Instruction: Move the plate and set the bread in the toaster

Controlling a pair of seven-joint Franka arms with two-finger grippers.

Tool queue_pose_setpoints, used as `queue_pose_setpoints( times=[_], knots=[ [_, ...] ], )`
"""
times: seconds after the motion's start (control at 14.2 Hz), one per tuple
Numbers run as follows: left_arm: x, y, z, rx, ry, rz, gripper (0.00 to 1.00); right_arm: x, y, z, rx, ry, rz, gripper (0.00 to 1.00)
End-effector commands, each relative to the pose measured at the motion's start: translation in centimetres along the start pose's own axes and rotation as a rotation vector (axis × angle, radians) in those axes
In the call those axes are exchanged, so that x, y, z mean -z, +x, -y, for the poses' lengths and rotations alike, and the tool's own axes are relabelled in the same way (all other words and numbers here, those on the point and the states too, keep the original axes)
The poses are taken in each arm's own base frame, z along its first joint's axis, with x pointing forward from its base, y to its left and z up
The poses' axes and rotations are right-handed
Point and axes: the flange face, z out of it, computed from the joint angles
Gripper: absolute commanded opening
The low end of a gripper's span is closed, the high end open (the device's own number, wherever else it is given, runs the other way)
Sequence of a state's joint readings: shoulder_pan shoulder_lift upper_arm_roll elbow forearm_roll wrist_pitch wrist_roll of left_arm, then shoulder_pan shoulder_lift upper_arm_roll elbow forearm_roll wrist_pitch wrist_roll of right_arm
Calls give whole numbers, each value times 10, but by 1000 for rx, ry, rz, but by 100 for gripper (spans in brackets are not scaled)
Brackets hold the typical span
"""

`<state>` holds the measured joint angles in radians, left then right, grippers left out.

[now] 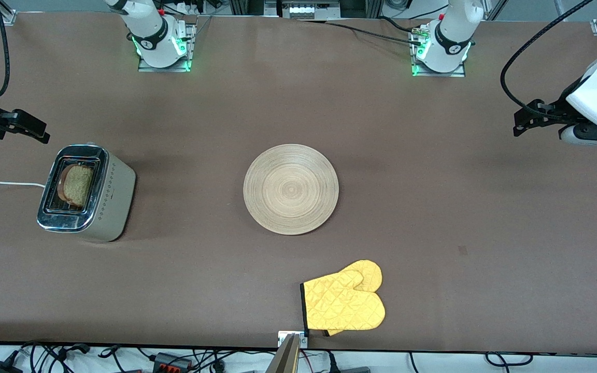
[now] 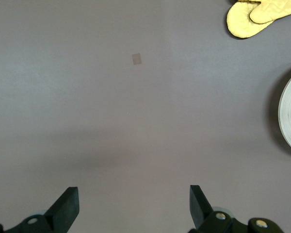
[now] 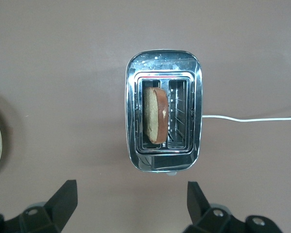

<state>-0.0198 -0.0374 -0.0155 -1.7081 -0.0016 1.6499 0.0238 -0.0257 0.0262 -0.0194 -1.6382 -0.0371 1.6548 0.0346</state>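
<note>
Two pairs of black fingers, both spread wide and holding nothing. The right gripper (image 3: 131, 206) hangs in the air by the toaster (image 1: 87, 192) at the right arm's end of the tabletop (image 1: 433, 207), its fingers (image 3: 63, 201) parted on either side of bare brown surface. The toaster stands upright with its chrome top facing up and a white cord (image 1: 3, 183) running off toward the table's edge. The bread (image 1: 76, 185) sits on edge in one of the two slots, its upper part with the darker crust showing above the chrome; the second slot shows only its wire guides. The left gripper (image 2: 133, 206) hangs over bare tabletop at the left arm's end, well apart from every object, its fingers (image 2: 65, 206) likewise wide apart. The plate (image 1: 290, 189), round light wood with concentric rings, lies flat near the middle of the tabletop, between the two arms and well apart from the toaster. A yellow quilted oven mitt (image 1: 344, 303) lies flat nearer to the front camera than the plate, close to the table's edge. A small pale square mark (image 1: 463, 250) shows on the surface toward the left arm's end.
</note>
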Motion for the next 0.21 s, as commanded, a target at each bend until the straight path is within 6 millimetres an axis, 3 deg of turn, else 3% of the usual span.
queue_pose_setpoints(
  times=[0.0, 0.14],
  knots=[
    [5, -2, 0, -12, -7, -13, 100, 2, -9, 0, 13, 12, -9, 100],
    [5, -2, 0, -15, -7, -13, 100, 3, -9, 0, 13, 12, -11, 100]
  ],
)
